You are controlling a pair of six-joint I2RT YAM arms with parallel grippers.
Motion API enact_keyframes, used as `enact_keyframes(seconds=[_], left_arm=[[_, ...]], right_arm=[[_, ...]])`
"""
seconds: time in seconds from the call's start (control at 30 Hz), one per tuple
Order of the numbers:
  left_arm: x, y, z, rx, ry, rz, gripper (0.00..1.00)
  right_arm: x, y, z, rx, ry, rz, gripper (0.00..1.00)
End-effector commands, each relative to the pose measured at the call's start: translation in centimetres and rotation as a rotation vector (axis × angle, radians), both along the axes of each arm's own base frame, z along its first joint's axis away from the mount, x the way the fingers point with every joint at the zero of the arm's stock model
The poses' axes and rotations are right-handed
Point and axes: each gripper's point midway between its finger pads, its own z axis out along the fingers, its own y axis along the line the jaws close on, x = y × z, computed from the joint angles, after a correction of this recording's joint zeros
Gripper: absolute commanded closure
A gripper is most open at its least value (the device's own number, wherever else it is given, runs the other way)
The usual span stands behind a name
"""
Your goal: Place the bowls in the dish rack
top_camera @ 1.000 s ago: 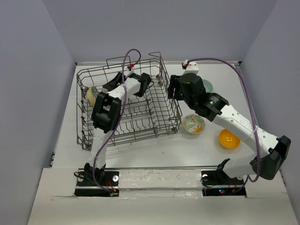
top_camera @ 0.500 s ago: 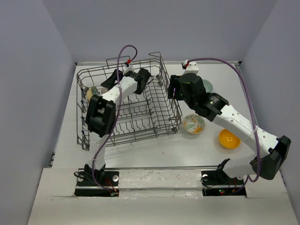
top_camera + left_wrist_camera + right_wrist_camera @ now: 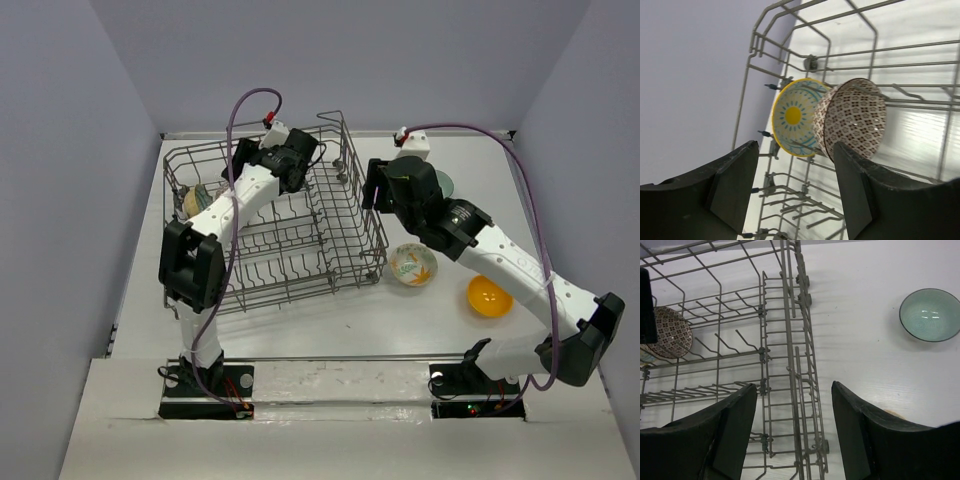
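Showing left gripper [image 3: 795,150] spread wide, empty, drawn farther back over the dish rack [image 3: 368,200] than a second ago. Inside, at its left wall: brown patterned bowl [image 3: 855,117] against yellow-centred bowl [image 3: 792,117], both on edge. Right gripper [image 3: 794,387] agape too, barely shifted; teal bowl [image 3: 930,315], leaf bowl [image 3: 412,264], orange bowl [image 3: 489,296] outside on the table [image 3: 330,320].

This looks like a robot lab. Plain grey walls [image 3: 60,150] stand around a white table [image 3: 330,320], and robot arm bases [image 3: 205,385] are bolted at its edge.

White tabletop [image 3: 330,320] enclosed by plain, pale lilac-grey walls [image 3: 60,200] at left, far and right sides.
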Motion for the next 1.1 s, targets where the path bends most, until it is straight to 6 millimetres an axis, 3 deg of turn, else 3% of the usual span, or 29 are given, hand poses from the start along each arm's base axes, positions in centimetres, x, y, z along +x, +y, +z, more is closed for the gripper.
enact_keyframes(seconds=[0.0,0.03,0.13,0.2,0.33,0.47,0.53,0.63,0.97,1.07], left_arm=[[-0.6,-2.3,3.8,-0.213,-0.12,-0.112,0.27],[-1.2,-2.8,5.2,-0.255,-0.154,-0.14,0.27],[-1.8,-4.4,7.2,-0.362,-0.223,-0.219,0.27],[-2.3,-5.2,8.0,-0.422,-0.243,-0.264,0.27],[-3.4,-7.1,9.2,-0.508,-0.282,-0.348,0.27],[-4.5,-7.7,9.4,-0.566,-0.296,-0.407,0.27],[-5.0,-7.7,10.5,-0.598,-0.329,-0.438,0.27],[-5.6,-7.6,10.8,-0.612,-0.342,-0.461,0.27],[-6.3,-7.7,9.6,-0.633,-0.329,-0.481,0.26],[-6.2,-7.9,9.4,-0.634,-0.321,-0.486,0.26]], right_arm=[[-1.2,-4.0,5.5,0.047,-0.128,-0.125,0.32],[-1.5,-4.9,5.5,0.04,-0.133,-0.151,0.32],[-2.8,-8.4,5.5,0.029,-0.151,-0.272,0.32],[-3.4,-9.8,5.1,0.027,-0.146,-0.311,0.32],[-4.4,-12.3,2.8,0.01,-0.097,-0.393,0.32],[-4.9,-14.3,-2.7,-0.042,0.026,-0.437,0.31],[-4.5,-16.1,-5.0,-0.033,0.091,-0.484,0.31],[-4.9,-16.2,-9.2,-0.017,0.212,-0.453,0.32],[-7.5,-14.3,-17.6,0.029,0.415,-0.391,0.37],[-8.2,-14.2,-19.1,0.044,0.443,-0.396,0.37]])
